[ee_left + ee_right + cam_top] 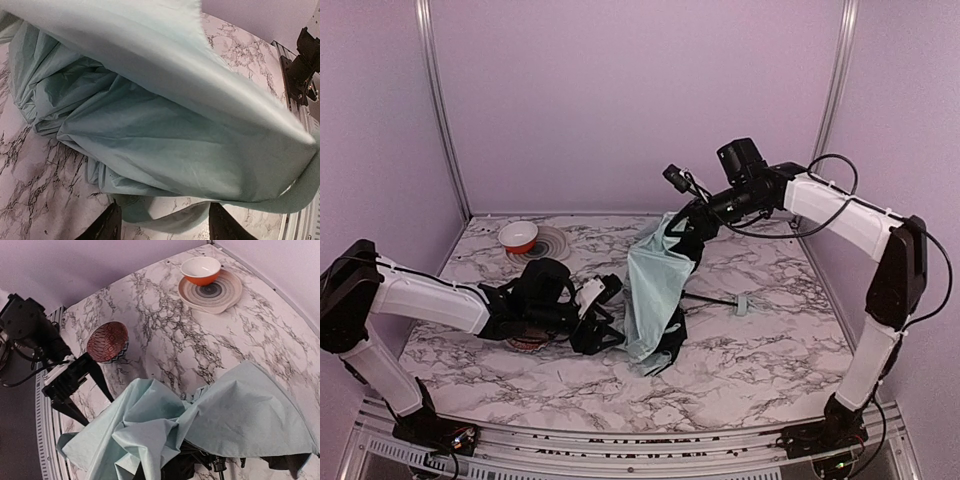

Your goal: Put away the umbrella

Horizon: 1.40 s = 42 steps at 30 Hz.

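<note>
Marbled desk (pixel 770 360) spans the overhead view. Umbrella (pixel 655 290) sits at centre frame, part collapsed. Its mint fabric hangs tent-like from the right claw (pixel 682 238), which is pinched tight on the top edge. Black lining is bunched on the desk below. Handle (pixel 744 304) lies out to the right. Left claw (pixel 165 207) is at the fabric's lower left, fingers parted, clamping nothing. Plate (pixel 552 243) with orange bowl (pixel 518 236) is upper left.
</note>
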### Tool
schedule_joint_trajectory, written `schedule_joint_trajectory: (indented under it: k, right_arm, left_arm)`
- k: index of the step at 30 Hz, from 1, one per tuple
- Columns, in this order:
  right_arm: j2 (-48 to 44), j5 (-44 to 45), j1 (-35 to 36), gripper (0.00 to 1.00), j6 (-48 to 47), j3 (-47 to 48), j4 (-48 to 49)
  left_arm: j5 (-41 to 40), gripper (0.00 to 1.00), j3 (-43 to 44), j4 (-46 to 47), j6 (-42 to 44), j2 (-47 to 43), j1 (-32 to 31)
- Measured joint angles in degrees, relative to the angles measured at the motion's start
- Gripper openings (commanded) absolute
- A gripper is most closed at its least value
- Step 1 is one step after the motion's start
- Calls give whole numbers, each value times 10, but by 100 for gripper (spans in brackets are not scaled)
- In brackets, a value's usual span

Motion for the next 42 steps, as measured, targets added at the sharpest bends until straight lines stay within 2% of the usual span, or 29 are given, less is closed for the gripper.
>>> schedule_joint_trajectory:
  k: [2, 6, 8, 12, 16, 22, 27, 31, 36, 42]
  right_arm:
    - [-47, 0, 30, 1, 10, -45, 37]
    - [-130, 24, 83, 2, 17, -166, 119]
    - [-156, 45, 118, 2, 17, -227, 152]
    - [-163, 76, 186, 2, 18, -322, 189]
    - [-153, 86, 238, 2, 27, -388, 217]
    - [-144, 89, 254, 5, 63, -482, 284]
    - [-99, 102, 253, 10, 90, -499, 326]
    - [-89, 116, 251, 23, 95, -497, 338]
    - [-92, 142, 257, 53, 85, -467, 311]
    - [-179, 174, 261, 79, 72, -404, 244]
  left_arm:
    - [3, 67, -2, 6, 1, -1, 0]
    - [-7, 87, -38, 14, 11, -31, 0]
    - [-16, 92, -64, 12, 19, -63, 2]
    - [-28, 93, -97, 9, 20, -129, 17]
    - [-37, 93, -93, 10, 17, -142, 35]
    - [-69, 93, -38, 5, 9, -89, 34]
    - [-85, 93, 40, 7, -18, -24, 42]
    - [-63, 92, 92, 10, -33, 15, 51]
    - [-40, 83, 129, 16, -37, 73, 52]
    - [-50, 80, 125, 7, -3, 92, 38]
